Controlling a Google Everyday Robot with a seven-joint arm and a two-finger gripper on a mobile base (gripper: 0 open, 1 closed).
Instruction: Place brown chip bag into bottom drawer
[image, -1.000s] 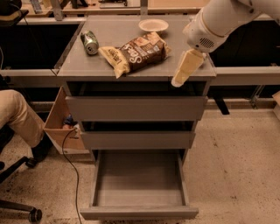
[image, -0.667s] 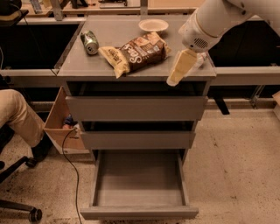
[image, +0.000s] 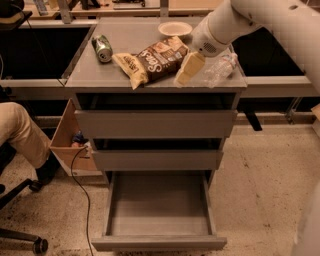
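The brown chip bag (image: 153, 60), dark brown with tan ends and white lettering, lies on the grey cabinet top (image: 100, 72), left of centre. My gripper (image: 186, 71) hangs from the white arm at the bag's right end, low over the top near its front edge. The bottom drawer (image: 159, 242) is pulled out below, a wide grey tray with nothing in it that I can see.
A green can (image: 102, 48) lies at the top's left. A crushed clear bottle (image: 219, 68) lies right of my gripper. A small plate (image: 175, 28) sits at the back. The two upper drawers (image: 155, 124) stand slightly ajar. A seated person's leg (image: 25, 132) and chair base are at the left.
My gripper has moved left along the front of the cabinet top, from over the bottle area to the chip bag's right end. Nothing else has moved.
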